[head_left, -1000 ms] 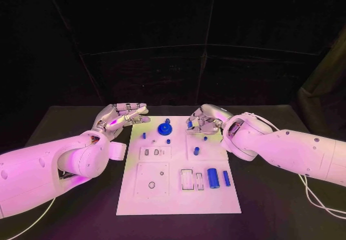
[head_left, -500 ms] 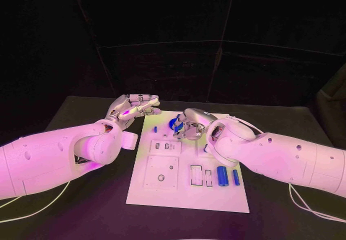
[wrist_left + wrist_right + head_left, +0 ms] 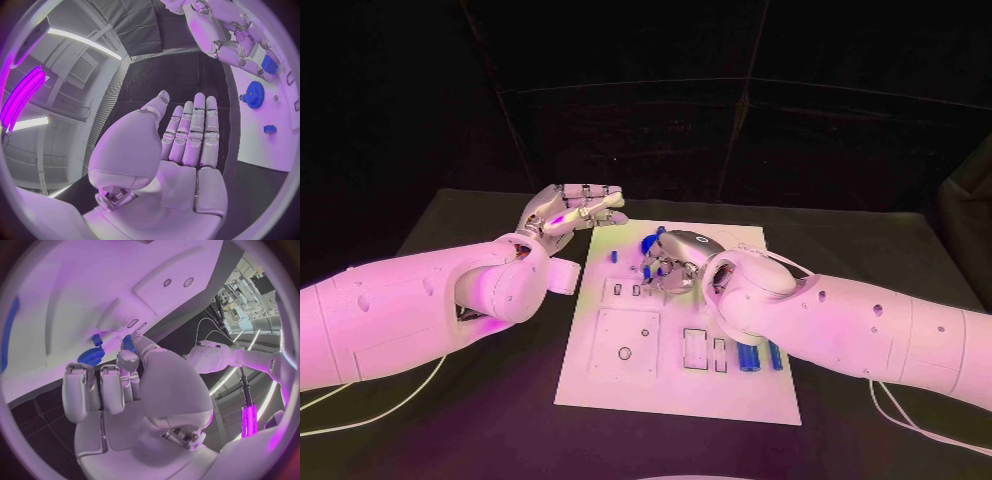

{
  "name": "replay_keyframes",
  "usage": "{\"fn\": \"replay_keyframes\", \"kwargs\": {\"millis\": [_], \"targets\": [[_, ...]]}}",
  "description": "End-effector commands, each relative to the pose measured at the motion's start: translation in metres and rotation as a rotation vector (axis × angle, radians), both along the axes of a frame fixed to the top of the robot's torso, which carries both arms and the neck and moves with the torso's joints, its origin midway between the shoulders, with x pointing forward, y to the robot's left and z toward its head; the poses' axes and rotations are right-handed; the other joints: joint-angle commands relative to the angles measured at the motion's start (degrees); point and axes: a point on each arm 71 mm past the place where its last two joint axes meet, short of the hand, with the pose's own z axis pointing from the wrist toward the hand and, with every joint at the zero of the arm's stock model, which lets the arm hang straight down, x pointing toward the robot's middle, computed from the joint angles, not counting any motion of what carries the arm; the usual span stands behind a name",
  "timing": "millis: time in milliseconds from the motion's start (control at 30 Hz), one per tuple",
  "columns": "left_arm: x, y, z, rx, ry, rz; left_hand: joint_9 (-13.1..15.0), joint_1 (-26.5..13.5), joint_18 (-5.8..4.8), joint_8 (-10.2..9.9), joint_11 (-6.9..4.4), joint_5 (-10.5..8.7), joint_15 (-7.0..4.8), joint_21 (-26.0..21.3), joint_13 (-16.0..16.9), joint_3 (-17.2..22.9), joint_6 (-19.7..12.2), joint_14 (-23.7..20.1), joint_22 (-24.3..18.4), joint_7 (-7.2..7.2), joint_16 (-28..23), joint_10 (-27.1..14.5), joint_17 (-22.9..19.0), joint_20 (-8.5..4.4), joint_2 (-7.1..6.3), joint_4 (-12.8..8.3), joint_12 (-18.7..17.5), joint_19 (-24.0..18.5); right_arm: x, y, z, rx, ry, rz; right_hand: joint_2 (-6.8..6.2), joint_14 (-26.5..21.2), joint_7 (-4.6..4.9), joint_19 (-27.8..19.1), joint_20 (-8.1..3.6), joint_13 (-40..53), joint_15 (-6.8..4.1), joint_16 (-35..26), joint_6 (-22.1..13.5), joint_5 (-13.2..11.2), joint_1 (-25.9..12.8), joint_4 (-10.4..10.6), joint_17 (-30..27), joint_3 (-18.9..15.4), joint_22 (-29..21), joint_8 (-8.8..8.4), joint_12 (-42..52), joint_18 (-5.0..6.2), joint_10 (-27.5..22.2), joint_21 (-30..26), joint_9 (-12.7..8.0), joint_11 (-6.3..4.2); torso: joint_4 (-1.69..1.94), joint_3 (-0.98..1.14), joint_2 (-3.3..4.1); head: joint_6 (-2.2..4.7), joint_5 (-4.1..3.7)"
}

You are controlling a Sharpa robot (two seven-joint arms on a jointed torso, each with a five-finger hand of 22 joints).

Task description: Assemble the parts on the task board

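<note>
Blue part [image 3: 648, 271] pinched in my right hand [image 3: 678, 262] now hangs over the task board [image 3: 678, 390] near the gear [image 3: 254, 94] at 12 o'clock, left hand [image 3: 574, 212] hovering empty, fingers apart.

White task board [image 3: 678, 385] lies flat mid-table, long edge running 12 to 6 o'clock. Blue gear [image 3: 254, 94] sits toward 12, a small blue peg [image 3: 613, 257] at about 10. Two blue cylinders [image 3: 749, 357] lie toward 4 o'clock beside rectangular slots [image 3: 694, 348].
</note>
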Motion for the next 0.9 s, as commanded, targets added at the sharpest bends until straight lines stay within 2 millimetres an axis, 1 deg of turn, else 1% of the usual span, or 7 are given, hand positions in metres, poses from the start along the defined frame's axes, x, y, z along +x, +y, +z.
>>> {"fn": "replay_keyframes", "kwargs": {"millis": [33, 133, 200, 367, 533, 700, 900], "targets": [[0.000, -0.002, 0.002, -0.004, -0.013, -0.010, -0.1, 0.1, 0.40, -0.3, 0.01, 0.12, 0.10, -0.4, -0.1, 0.0, 0.5, 0.3, -0.1, 0.10, -0.2, 0.2, 0.1, -0.01, 0.64, -0.2, -0.3, 0.3, -0.002, 0.003, -0.001, -0.032, -0.018, 0.021, -0.31, 3.6, -1.20, -0.4, -0.07, 0.0, -0.52, -0.3, 2.2, 0.1, -0.4, -0.1, 3.4, 0.2, 5.6, 0.02, -0.1, 0.02, -0.3, -0.2, 0.1, -0.21, 0.00, 0.02, -0.01, -0.14, 0.05], [0.001, -0.002, 0.002, -0.004, -0.013, -0.010, -0.1, 0.1, 0.40, -0.3, 0.01, 0.12, 0.10, -0.4, -0.1, 0.0, 0.5, 0.3, -0.1, 0.10, -0.2, 0.2, 0.1, -0.01, 0.64, -0.2, -0.3, 0.3, -0.004, 0.006, -0.003, -0.039, -0.016, 0.030, -0.31, 3.6, -1.20, -0.4, -0.07, 0.0, -0.52, -0.3, 2.2, 0.1, -0.4, -0.1, 3.4, 0.2, 5.6, 0.02, -0.1, 0.02, -0.3, -0.2, 0.1, -0.21, -0.05, 0.04, 0.01, -0.19, 0.10], [0.001, -0.002, 0.002, -0.004, -0.013, -0.011, -0.1, 0.1, 0.40, -0.3, 0.01, 0.12, 0.10, -0.4, -0.1, 0.0, 0.5, 0.3, -0.1, 0.10, -0.2, 0.2, 0.1, -0.01, 0.64, -0.2, -0.3, 0.3, -0.004, 0.007, -0.005, -0.045, -0.018, 0.033, -0.31, 3.6, -1.20, -0.4, -0.07, 0.0, -0.52, -0.3, 2.2, 0.1, -0.4, -0.1, 3.4, 0.2, 5.6, 0.02, -0.1, 0.02, -0.3, -0.2, 0.1, -0.21, -0.01, 0.00, 0.03, -0.26, 0.08], [0.001, -0.003, 0.002, -0.004, -0.012, -0.013, -0.1, 0.1, 0.40, -0.3, 0.01, 0.12, 0.10, -0.4, -0.1, 0.0, 0.5, 0.3, -0.1, 0.10, -0.2, 0.2, 0.1, -0.01, 0.64, -0.2, -0.3, 0.3, -0.004, 0.007, -0.008, -0.058, -0.019, 0.036, -0.55, 3.6, -1.18, -0.5, -0.09, -0.1, -0.53, -0.3, 2.2, 0.3, -0.5, -0.2, 3.3, 0.3, 5.5, -0.09, -0.3, 0.03, -0.3, -0.2, 0.1, -0.20, 0.07, 0.04, 0.01, -0.42, 0.08], [0.001, -0.002, 0.002, -0.004, -0.012, -0.012, -0.1, 0.1, 0.40, -0.3, 0.01, 0.12, 0.10, -0.4, -0.1, 0.0, 0.5, 0.3, -0.1, 0.10, -0.2, 0.2, 0.1, -0.01, 0.64, -0.2, -0.3, 0.3, -0.005, 0.009, -0.011, -0.068, -0.011, 0.043, -0.78, 3.5, -1.14, -0.5, -0.10, -0.2, -0.53, -0.4, 2.1, 0.4, -0.7, -0.3, 3.3, 0.3, 5.5, -0.17, -0.4, 0.05, -0.4, -0.3, 0.0, -0.18, 0.02, -0.04, 0.00, -0.45, 0.01], [0.001, -0.003, 0.002, -0.005, -0.011, -0.014, -0.1, 0.1, 0.40, -0.3, 0.01, 0.12, 0.10, -0.4, -0.1, 0.0, 0.5, 0.3, -0.1, 0.10, -0.2, 0.2, 0.1, -0.01, 0.64, -0.2, -0.3, 0.3, -0.004, 0.009, -0.014, -0.080, -0.002, 0.038, -0.96, 3.5, -1.07, -0.6, -0.10, -0.4, -0.51, -0.5, 2.0, 0.4, -0.9, -0.3, 3.2, 0.3, 5.3, -0.31, -0.7, 0.09, -0.5, -0.4, 0.0, -0.14, -0.05, 0.03, -0.05, -0.65, 0.09], [0.001, -0.002, 0.002, -0.005, -0.010, -0.015, -0.1, 0.0, 0.40, -0.3, 0.03, 0.12, 0.10, -0.4, -0.1, 0.0, 0.5, 0.3, -0.1, 0.14, -0.3, 0.2, 0.1, -0.01, 0.63, -0.3, -0.4, 0.4, -0.003, 0.007, -0.018, -0.095, 0.007, 0.031, -1.20, 3.5, -0.95, -0.7, -0.07, -0.5, -0.45, -0.6, 1.7, 0.4, -1.1, -0.3, 3.1, 0.3, 5.2, -0.58, -1.0, 0.11, -0.6, -0.4, -0.2, -0.05, -0.10, 0.00, -0.02, -0.58, -0.24]]}}
